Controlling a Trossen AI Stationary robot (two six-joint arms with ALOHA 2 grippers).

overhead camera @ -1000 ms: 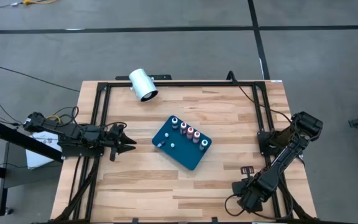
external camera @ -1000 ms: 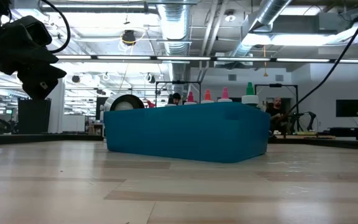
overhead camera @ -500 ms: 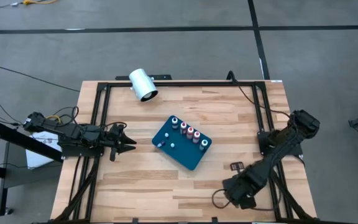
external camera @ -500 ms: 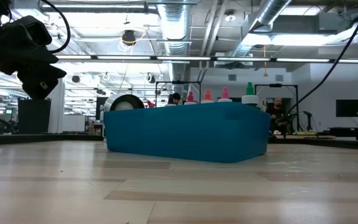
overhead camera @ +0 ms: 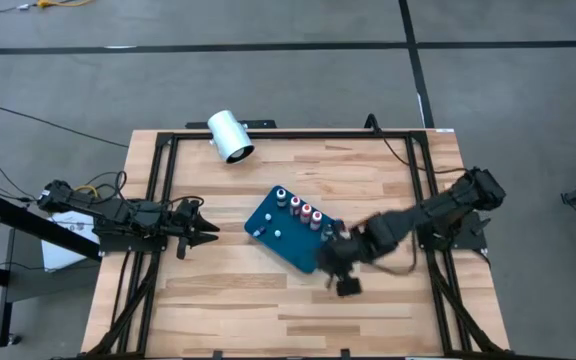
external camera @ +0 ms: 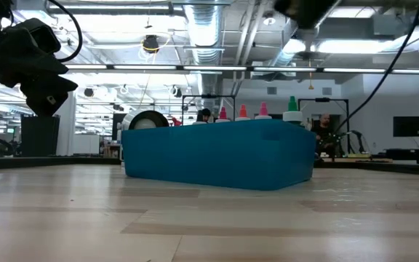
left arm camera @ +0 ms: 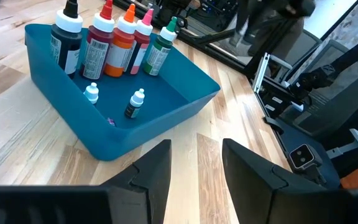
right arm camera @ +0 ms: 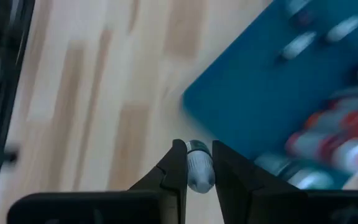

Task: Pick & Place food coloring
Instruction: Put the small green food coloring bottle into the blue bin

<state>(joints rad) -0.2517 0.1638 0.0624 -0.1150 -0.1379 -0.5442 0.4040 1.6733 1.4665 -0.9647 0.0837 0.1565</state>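
The teal tray (overhead camera: 293, 240) lies mid-table with a row of upright food coloring bottles (overhead camera: 306, 211) along its far side and three tiny ones (left arm camera: 135, 102) on its floor. My right gripper (right arm camera: 197, 152) hovers over the tray's near right corner (overhead camera: 336, 262), shut on a tiny dark bottle with a pale cap (right arm camera: 197, 167). My left gripper (overhead camera: 213, 228) waits open at the table's left, pointing at the tray (left arm camera: 166, 81). My right gripper pinches the tiny bottle between its two fingers. The pale cap end points back toward the palm. The fingers slant steeply down from the table's right side. The bottle is lifted clear, above the wood beside the tray's corner (right arm camera: 194, 102).
A big white cylinder (overhead camera: 230, 136) lies at the table's far edge, left of centre. Black frame rails (overhead camera: 158, 200) run along the left, far and right sides. Bare wood stretches in front of the tray (external camera: 217, 156).
My right gripper has swung from the table's near right corner toward the tray, going left and up, with its wrist turning. The left arm, the tray and its bottles have kept still.
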